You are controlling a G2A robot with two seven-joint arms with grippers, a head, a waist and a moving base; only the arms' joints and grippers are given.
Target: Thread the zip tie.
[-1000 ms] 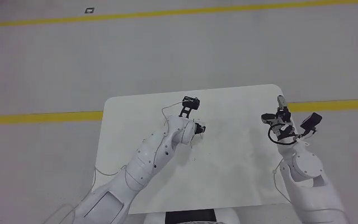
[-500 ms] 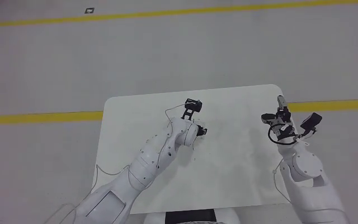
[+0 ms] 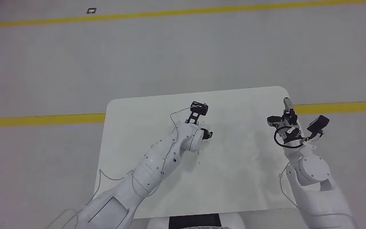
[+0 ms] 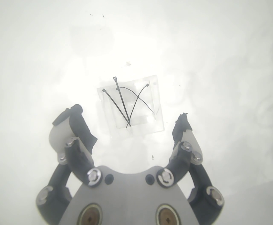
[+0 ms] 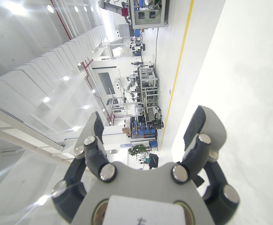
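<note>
Four thin black zip ties (image 4: 125,102) lie crossed on a small clear square tray (image 4: 152,125) on the white table. My left gripper (image 4: 128,118) hangs open above the table, just short of the tray, with nothing between its fingers. In the top view the left arm's wrist (image 3: 194,134) sits over the table's middle and hides the tray. My right gripper (image 5: 147,119) stands open and empty near the table's right edge (image 3: 286,109), tilted up toward the hall.
The white table (image 3: 240,166) carries a few small dark specks (image 4: 102,15). Yellow floor lines (image 3: 51,119) run past its left and right sides. Bare tabletop lies between the two arms.
The left arm's wrist has shifted slightly to the right and farther over the table. The right arm has kept still.
</note>
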